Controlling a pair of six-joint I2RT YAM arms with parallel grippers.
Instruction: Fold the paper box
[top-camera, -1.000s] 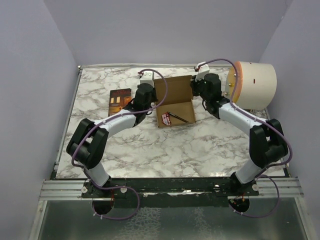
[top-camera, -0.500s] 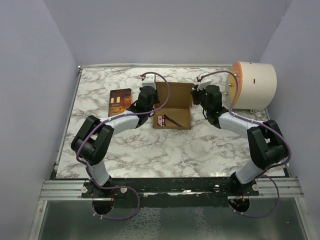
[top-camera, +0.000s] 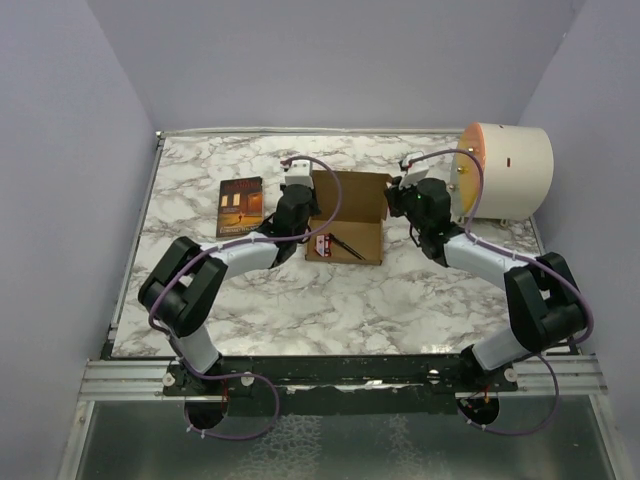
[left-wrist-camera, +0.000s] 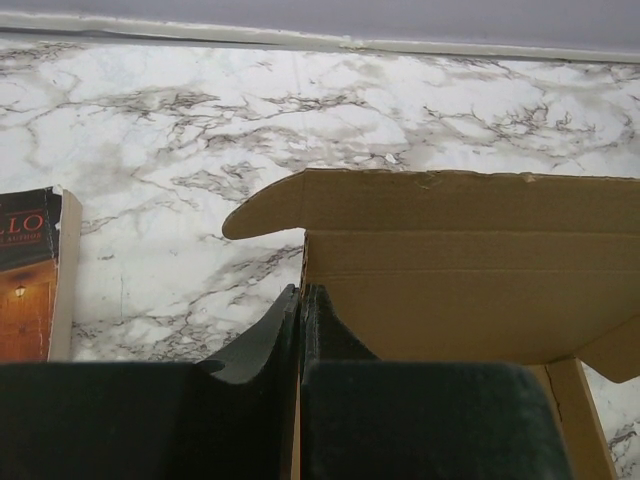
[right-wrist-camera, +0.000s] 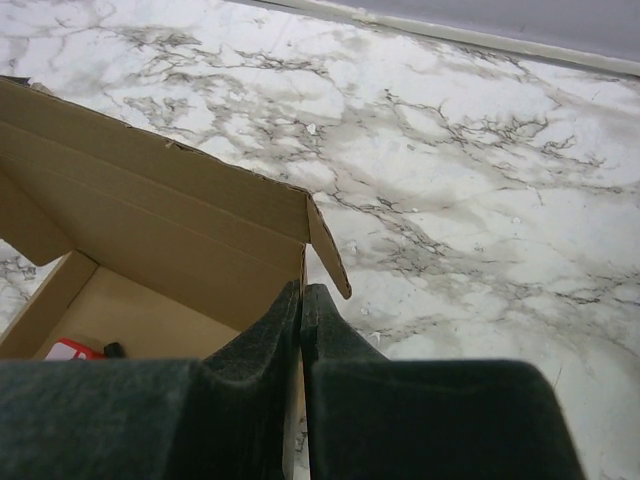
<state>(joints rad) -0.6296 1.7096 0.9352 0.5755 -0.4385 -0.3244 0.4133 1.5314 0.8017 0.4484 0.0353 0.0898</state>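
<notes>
Left fingers, right fingers closed, pinching paper box walls.

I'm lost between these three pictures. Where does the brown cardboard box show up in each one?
Top view: the box sits open in the middle of the table's far half, between the two arms.
Left wrist view: the box fills the centre and right.
Right wrist view: the box is at the left, with its inside showing at the bottom left.
Shared landmark: the marble table appears around the box in all three.
</notes>
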